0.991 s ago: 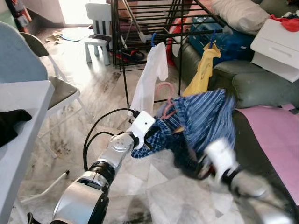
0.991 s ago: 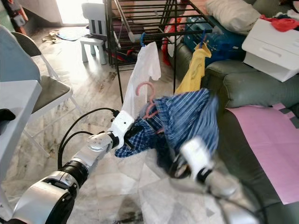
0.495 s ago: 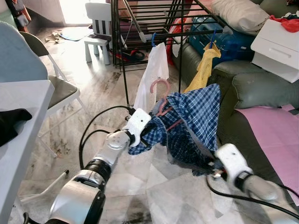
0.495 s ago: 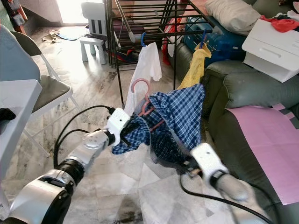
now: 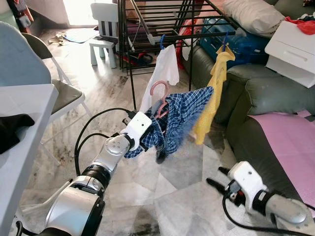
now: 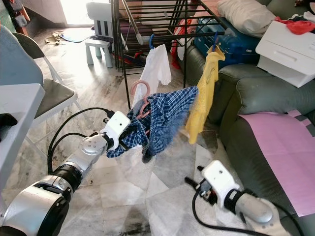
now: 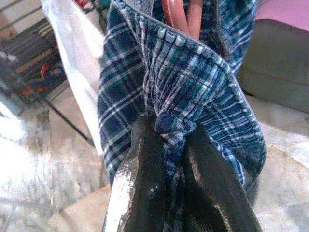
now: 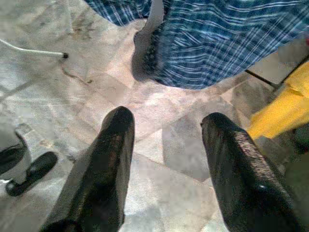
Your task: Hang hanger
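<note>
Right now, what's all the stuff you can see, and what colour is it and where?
Blue plaid shirt: one, blue and white, held up before the rack.
Pink plastic hanger: one, pink, hook poking out of the shirt's top.
Black metal drying rack: one, black, behind the shirt.
White cloth: one, white, hanging from the rack on a blue hook.
Yellow garment: one, yellow, hanging from the rack beside the sofa.
Dark green sofa: one, on the right.
Pink sheet: one, on the sofa seat.
Folding chair: one, grey seat, on the left.
Small white chair: one, far back.
Left gripper: shut on the shirt.
Right gripper: open, low above the floor.
</note>
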`<state>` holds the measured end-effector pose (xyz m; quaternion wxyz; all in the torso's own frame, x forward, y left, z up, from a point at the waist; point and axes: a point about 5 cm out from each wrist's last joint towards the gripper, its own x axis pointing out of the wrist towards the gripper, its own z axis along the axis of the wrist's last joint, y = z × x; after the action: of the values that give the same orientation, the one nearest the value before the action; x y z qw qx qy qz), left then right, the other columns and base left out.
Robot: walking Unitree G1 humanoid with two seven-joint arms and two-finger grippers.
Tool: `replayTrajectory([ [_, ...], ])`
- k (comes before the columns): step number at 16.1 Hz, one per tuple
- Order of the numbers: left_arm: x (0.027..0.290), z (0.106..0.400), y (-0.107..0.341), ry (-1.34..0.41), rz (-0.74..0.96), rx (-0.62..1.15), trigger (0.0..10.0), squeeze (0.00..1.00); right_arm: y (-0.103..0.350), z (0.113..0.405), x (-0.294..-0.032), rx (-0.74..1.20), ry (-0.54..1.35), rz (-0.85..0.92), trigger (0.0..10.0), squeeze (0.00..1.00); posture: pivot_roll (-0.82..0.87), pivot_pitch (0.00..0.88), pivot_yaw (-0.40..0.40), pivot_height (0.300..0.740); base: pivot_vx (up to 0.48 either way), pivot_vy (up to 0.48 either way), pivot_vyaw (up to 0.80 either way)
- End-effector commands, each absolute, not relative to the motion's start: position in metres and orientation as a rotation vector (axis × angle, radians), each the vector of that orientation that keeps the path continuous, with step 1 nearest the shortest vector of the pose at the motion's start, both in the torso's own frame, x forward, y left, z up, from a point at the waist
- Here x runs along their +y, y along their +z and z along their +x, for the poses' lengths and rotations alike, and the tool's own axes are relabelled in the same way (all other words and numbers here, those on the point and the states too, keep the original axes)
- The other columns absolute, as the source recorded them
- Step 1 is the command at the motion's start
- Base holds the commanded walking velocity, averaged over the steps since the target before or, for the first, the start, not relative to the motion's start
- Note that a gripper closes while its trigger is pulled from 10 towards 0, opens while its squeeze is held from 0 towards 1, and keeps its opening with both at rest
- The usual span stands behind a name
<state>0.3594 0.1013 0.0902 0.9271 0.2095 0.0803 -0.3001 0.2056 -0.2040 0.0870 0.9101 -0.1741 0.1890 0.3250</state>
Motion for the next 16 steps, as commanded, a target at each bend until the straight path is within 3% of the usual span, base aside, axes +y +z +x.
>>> replayTrajectory([
  [1,0.093,0.362,0.105,-0.71,0.485,0.073,0.0,0.0,0.099,0.207,-0.206,0.344,0.683,-0.389,10.0,1.0,0.03,0.0,-0.051,0.74,0.0,0.0,0.0],
  [7,0.106,0.34,0.098,-1.056,0.792,-0.02,0.0,0.0,0.126,0.221,-0.237,0.247,0.578,-0.638,10.0,1.0,0.04,0.0,-0.043,0.74,0.0,0.0,0.0],
  [11,0.105,0.331,0.096,-1.16,0.883,-0.078,0.0,0.0,0.137,0.221,-0.241,0.207,0.601,-0.628,10.0,1.0,0.03,0.0,-0.038,0.74,0.0,0.0,0.0],
  [16,0.096,0.326,0.104,-1.205,0.894,-0.21,0.0,0.0,0.129,0.215,-0.245,0.289,0.77,-0.531,10.0,1.0,0.04,0.0,-0.035,0.74,0.0,0.0,0.0],
])
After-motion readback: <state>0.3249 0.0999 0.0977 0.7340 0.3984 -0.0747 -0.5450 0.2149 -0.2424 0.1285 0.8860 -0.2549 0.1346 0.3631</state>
